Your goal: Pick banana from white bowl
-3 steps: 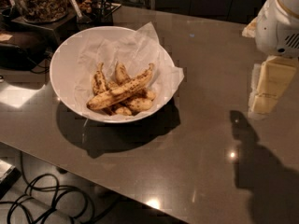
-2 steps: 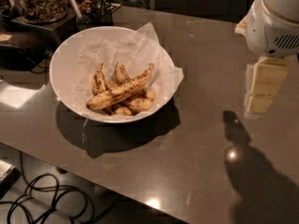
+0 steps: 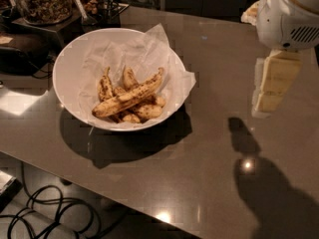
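Note:
The white bowl, wide and lined with crumpled white paper, stands on the grey table at the left. Several speckled bananas lie in it. The banana, the longest one, lies on top of the pile, slanting from lower left to upper right. My gripper hangs from the white arm at the right, above the table and well to the right of the bowl, with nothing seen in it. Its shadow falls on the table below it.
Clear containers of nuts and snacks stand behind the bowl at the back left on a dark stand. Black cables lie on the floor below the table's front edge. The table top spreads to the right of the bowl.
My arm and gripper have moved left, toward the bowl. The bowl and bananas have not moved.

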Controlling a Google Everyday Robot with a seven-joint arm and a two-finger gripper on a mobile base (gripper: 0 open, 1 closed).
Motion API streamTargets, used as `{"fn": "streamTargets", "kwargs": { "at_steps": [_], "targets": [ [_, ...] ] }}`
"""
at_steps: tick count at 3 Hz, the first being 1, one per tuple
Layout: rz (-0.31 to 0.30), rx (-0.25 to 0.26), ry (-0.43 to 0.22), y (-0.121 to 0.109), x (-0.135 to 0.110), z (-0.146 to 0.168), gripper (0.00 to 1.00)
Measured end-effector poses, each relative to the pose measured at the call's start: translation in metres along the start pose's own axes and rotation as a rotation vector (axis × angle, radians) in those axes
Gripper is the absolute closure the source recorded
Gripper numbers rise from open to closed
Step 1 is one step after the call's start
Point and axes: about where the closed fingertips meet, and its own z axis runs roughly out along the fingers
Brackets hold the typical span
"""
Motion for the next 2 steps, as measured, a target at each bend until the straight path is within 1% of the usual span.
{"fn": "streamTargets", "kwargs": {
  "at_steps": [1, 2],
  "targets": [
    [-0.025, 0.065, -0.097, -0.013, -0.028, -0.011, 0.0],
    [-0.085, 0.068, -0.199, -0.017, -0.06, -0.01, 0.0]
  ]
}}
